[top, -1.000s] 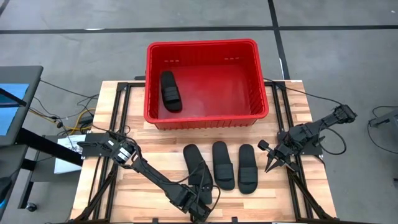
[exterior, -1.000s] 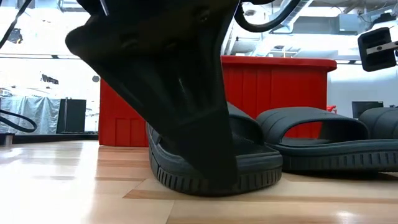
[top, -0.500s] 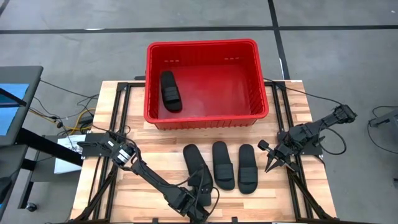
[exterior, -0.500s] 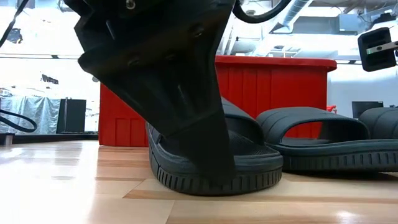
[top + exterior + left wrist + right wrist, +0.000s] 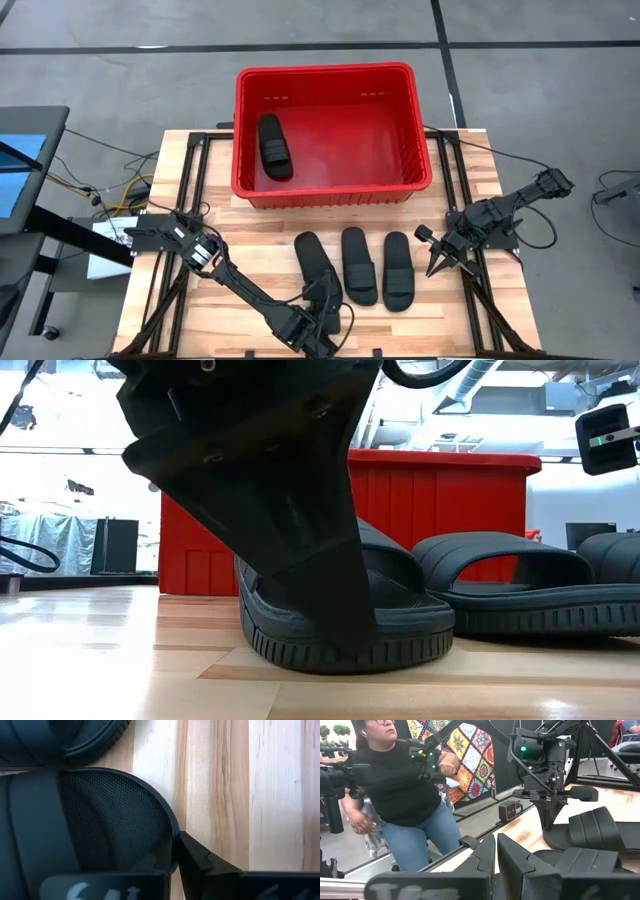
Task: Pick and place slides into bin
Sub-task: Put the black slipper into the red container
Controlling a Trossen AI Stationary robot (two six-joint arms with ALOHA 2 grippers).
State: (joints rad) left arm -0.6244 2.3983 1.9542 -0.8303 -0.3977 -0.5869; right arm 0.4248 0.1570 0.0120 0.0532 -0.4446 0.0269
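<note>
At the near edge of the table, the left gripper [image 5: 322, 322] is clamping the toe rim of the leftmost slide [image 5: 318, 275], 1 of 3 lying before the bin [image 5: 420, 150]; being light, pliable foam, it is likely drooping from that rim when lifted. Right gripper [image 5: 438, 262] is waiting closed, empty, at the right.

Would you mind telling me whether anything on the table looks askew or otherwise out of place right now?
Only one thing stands out: of the three slides on the table, the leftmost slide lies slanted, while the other two lie roughly straight. The left gripper is shut on its near edge. One slide already lies in the bin.
</note>
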